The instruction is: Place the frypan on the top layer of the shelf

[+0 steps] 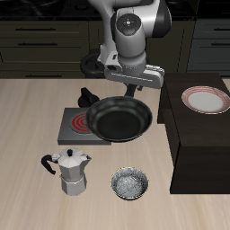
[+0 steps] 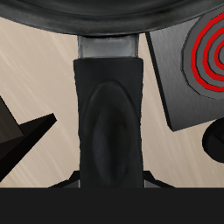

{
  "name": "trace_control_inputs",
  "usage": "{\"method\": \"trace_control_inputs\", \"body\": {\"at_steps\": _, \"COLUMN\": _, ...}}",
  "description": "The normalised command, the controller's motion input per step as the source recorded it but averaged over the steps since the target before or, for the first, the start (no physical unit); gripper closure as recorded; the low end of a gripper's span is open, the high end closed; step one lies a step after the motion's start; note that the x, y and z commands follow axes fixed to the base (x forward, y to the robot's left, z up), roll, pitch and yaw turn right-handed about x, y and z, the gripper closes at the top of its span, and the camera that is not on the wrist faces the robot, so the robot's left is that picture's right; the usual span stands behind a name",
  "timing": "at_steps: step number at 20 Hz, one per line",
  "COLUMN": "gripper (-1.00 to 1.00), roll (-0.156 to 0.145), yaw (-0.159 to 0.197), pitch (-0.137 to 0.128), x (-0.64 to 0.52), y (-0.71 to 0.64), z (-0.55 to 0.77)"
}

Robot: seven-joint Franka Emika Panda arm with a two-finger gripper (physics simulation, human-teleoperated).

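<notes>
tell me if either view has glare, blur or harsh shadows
Exterior view: sharp, evenly lit, with soft highlights on the frypan. Wrist view: crisp, no glare, the frypan's handle fills the frame, the hotplate cropped.

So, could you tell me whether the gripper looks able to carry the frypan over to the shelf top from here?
Probably yes: the gripper holds the frypan by its handle, and the shelf top beside it is open apart from a plate.
</notes>
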Motion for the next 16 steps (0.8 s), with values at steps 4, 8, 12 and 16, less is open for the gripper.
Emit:
{"method": "trace_control_inputs", "body": {"at_steps": 4, "gripper": 1.0, "roll": 0.051, "yaw": 0.087, "pitch": 0.02, "x": -0.02, "y": 0.15, "z": -0.04}}
{"method": "trace_control_inputs", "body": {"at_steps": 8, "gripper": 1.0, "roll": 0.009, "yaw": 0.095, "pitch": -0.018, "x": 0.0, "y": 0.04, "z": 0.02}}
{"method": "trace_control_inputs", "body": {"at_steps": 12, "gripper": 1.0, "roll": 0.021, "yaw": 0.008, "pitch": 0.021, "x": 0.0, "y": 0.03, "z": 0.03}}
{"method": "trace_control_inputs", "body": {"at_steps": 16, "gripper": 1.0, "roll": 0.001, "yaw": 0.032, "pitch": -0.011, "x": -0.05, "y": 0.01, "z": 0.04}}
